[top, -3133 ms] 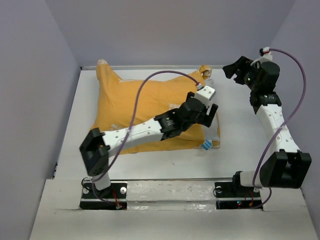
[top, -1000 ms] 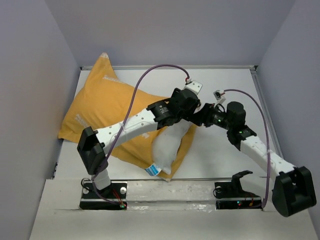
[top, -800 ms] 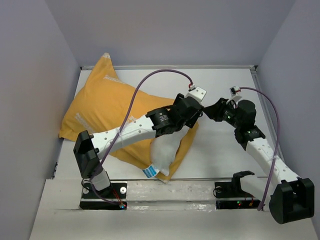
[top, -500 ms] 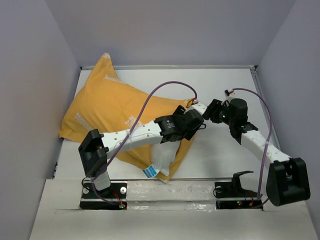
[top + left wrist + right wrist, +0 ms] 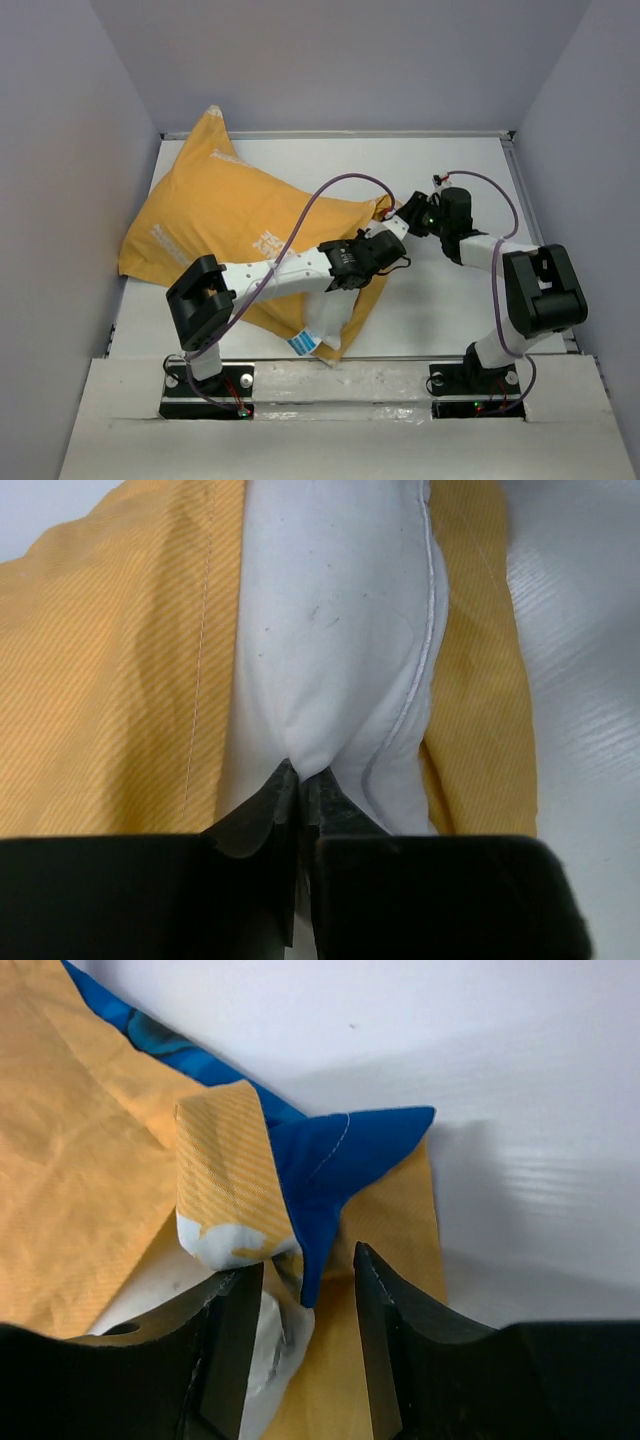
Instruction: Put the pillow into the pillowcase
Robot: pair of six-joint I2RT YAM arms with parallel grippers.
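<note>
The pillowcase (image 5: 210, 220) lies mustard face up across the table's left half, stuffed and bulging. The white pillow (image 5: 328, 318) pokes out of its near-right end, its blue-and-white tag (image 5: 304, 342) by the front edge. My left gripper (image 5: 385, 252) sits at that opening; in the left wrist view it (image 5: 302, 777) is shut, pinching a pucker of the pillow (image 5: 330, 610) between yellow pillowcase edges (image 5: 110, 680). My right gripper (image 5: 400, 218) is at the pillowcase's right corner. Its jaws (image 5: 305, 1265) stand open around a folded blue-and-yellow flap (image 5: 320, 1170), without pinching it.
Lilac walls close in the white table (image 5: 450, 170) on the left, back and right. The left arm's purple cable (image 5: 320, 195) arcs over the pillowcase. The two grippers are close together near the table's middle. A metal rail (image 5: 380, 362) runs along the front edge.
The left gripper dropped onto the pillow's exposed end and closed on its fabric. The right arm swung in leftward to the pillowcase's corner and its jaws narrowed around the flap.
</note>
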